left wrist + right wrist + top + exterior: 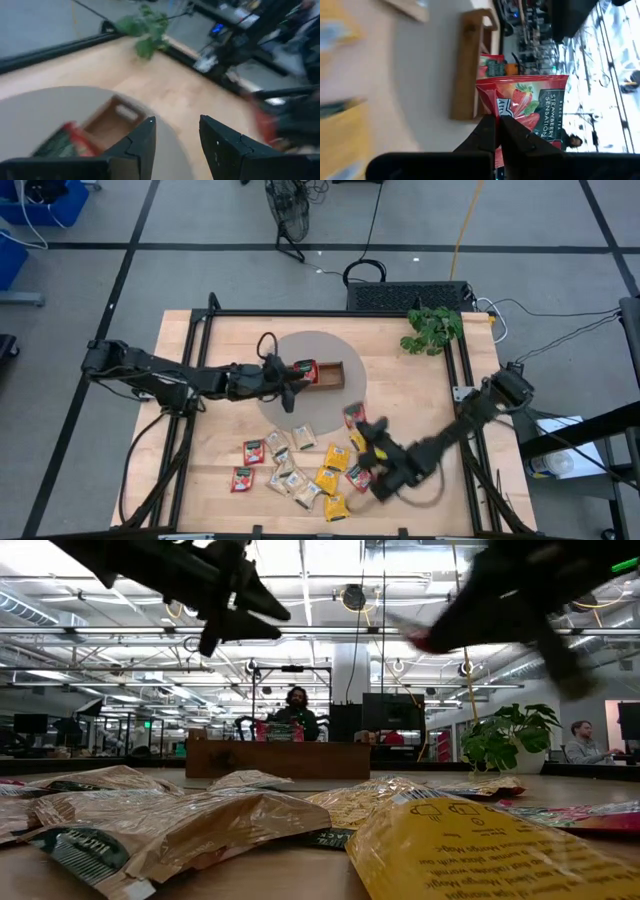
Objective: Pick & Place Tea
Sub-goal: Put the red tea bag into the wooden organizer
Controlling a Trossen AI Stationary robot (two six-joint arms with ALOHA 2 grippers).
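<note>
Right gripper [496, 131]: fingers closed on a red strawberry tea sachet [530, 107], lifted above the loose sachets [300, 465] strewn over the table's [400, 385] near half (red, yellow and beige, printed). Left gripper [177, 137]: fingers part open, nothing between them, hanging over the grey round mat [310, 380]. Wooden tray [325, 373]: on the mat; holds one red sachet [304, 371] at its left end.

Wooden table [400, 385]; grey mat [345, 350], sachets [300, 470], plant [433, 328]
</note>
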